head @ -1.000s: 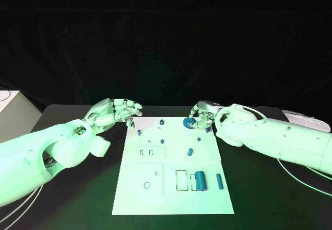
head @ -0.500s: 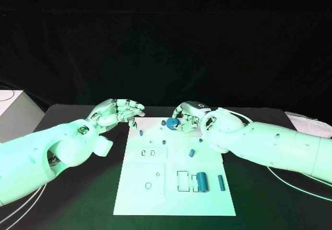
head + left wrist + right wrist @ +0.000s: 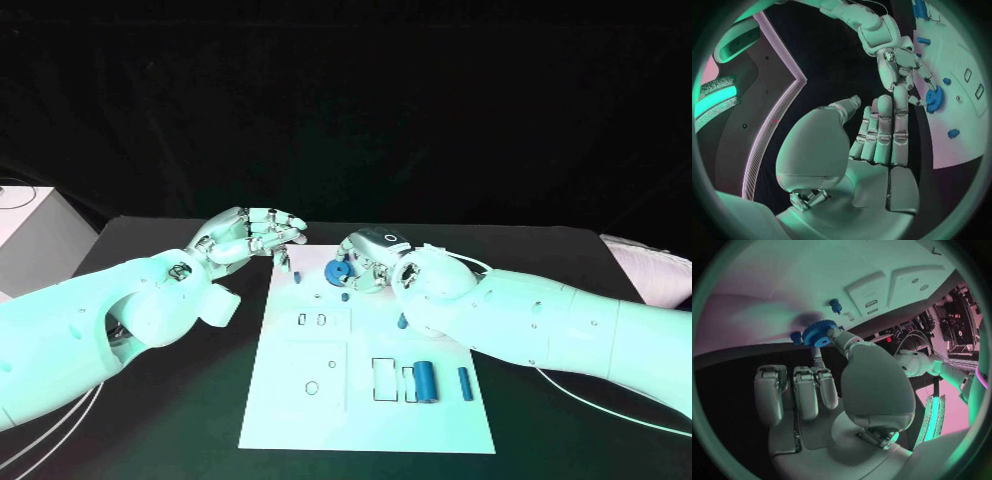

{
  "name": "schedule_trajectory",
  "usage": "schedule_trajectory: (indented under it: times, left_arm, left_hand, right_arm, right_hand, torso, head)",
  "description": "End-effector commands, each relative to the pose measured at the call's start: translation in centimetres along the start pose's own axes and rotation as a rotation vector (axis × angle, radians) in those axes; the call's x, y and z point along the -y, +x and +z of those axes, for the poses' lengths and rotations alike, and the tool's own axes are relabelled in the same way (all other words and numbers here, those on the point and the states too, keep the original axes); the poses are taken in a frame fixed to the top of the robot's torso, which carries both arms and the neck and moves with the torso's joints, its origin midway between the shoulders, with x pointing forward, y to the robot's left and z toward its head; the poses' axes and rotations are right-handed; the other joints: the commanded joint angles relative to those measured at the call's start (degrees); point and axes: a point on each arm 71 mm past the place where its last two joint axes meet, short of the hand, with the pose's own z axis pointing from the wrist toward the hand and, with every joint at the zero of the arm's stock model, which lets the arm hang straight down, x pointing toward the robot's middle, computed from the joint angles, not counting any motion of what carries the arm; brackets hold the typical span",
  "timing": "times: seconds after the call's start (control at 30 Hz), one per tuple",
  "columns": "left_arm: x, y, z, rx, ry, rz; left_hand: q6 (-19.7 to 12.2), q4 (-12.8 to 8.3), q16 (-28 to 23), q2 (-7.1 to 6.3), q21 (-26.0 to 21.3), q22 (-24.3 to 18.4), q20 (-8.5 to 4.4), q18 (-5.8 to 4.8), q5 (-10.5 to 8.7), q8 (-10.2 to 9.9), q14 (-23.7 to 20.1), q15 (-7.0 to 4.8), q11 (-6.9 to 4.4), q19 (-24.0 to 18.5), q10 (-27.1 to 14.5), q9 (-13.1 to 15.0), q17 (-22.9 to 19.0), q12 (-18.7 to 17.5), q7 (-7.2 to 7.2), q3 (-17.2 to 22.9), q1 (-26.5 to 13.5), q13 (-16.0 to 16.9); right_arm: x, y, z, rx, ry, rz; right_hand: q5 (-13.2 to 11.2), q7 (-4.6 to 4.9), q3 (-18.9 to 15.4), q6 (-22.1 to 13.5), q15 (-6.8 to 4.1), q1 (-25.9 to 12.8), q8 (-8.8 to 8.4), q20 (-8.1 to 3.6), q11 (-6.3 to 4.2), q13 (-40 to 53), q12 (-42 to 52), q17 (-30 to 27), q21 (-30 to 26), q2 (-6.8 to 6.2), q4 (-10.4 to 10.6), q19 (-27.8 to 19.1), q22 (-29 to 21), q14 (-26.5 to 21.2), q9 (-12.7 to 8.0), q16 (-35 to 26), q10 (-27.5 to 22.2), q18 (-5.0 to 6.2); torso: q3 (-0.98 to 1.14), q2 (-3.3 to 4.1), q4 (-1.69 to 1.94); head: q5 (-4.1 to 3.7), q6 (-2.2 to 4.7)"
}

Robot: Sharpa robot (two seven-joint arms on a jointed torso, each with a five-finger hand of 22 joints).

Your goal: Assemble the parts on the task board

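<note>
The white task board (image 3: 317,395) lies in the middle of the black table. My right hand (image 3: 381,264) hovers over the board's far end and pinches a blue gear (image 3: 339,272) between thumb and a finger. The right wrist view shows the gear (image 3: 819,333) at the fingertips of that hand (image 3: 829,385), just above the board (image 3: 786,280), near a blue peg (image 3: 836,305). My left hand (image 3: 253,236) hangs by the board's far left corner, holding nothing. In the left wrist view its fingers (image 3: 882,127) lie side by side, thumb apart, facing the gear (image 3: 934,97).
On the board's near right lie a blue cylinder (image 3: 427,378) and a slim blue pin (image 3: 463,380). A small blue piece (image 3: 400,322) lies mid-board, and short pegs (image 3: 296,277) stand at the far end. A white box (image 3: 36,235) stands at the table's left edge.
My right hand has carried the blue gear leftward along the board's far end, from the far right corner toward the far left. My left hand has stayed by the far left corner.
</note>
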Motion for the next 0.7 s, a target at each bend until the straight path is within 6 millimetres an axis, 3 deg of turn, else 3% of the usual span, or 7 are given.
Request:
schedule_trajectory:
  times: [0.03,0.2,0.7]
  left_arm:
    - [0.09,0.22,0.03,-0.019,0.006,-0.004]
    - [0.11,0.17,-0.03,-0.017,0.005,-0.003]
    - [0.13,0.10,-0.14,-0.017,0.002,-0.002]
  left_hand:
    - [-0.31,0.04,-0.09,0.10,0.29,0.05,-0.16,0.83,0.21,-0.28,0.12,-0.04,-0.19,-0.37,-0.34,0.05,0.08,-0.20,0.75,0.31,-0.33,-0.08]
    - [-0.31,0.04,-0.09,0.10,0.29,0.05,-0.16,0.83,0.21,-0.28,0.12,-0.04,-0.19,-0.37,-0.34,0.05,0.08,-0.20,0.75,0.31,-0.33,-0.08]
    - [-0.31,0.04,-0.09,0.10,0.29,0.05,-0.16,0.83,0.21,-0.28,0.12,-0.04,-0.19,-0.37,-0.34,0.05,0.08,-0.20,0.75,0.31,-0.33,-0.08]
  right_arm:
    - [-0.14,0.02,0.14,0.033,-0.011,-0.060]
    - [-0.17,0.12,0.31,0.045,-0.009,-0.077]
    - [-0.25,0.02,0.37,0.068,-0.006,-0.098]
  right_hand:
    - [0.04,-0.81,0.21,0.93,-0.45,0.22,0.68,-0.41,-0.37,14.73,-0.10,11.78,0.21,-0.50,-0.27,3.95,10.49,5.09,0.15,0.00,5.66,-0.54]
    - [-0.03,-0.82,0.37,0.93,-0.44,0.29,0.67,-0.42,-0.38,14.74,-0.09,11.81,0.26,-0.53,-0.39,3.98,10.56,5.10,0.14,0.01,5.68,-0.55]
    - [-0.11,-0.81,0.52,0.95,-0.44,0.33,0.67,-0.42,-0.38,14.77,-0.07,11.75,0.35,-0.58,-0.51,4.03,10.68,5.08,0.13,-0.02,5.70,-0.58]
  torso:
    - [-0.04,0.31,0.36]
    - [-0.05,0.47,0.51]
    - [-0.04,0.30,0.41]
  head:
    - [0.01,-0.12]
    - [-0.05,-0.15]
    - [0.31,-0.62]
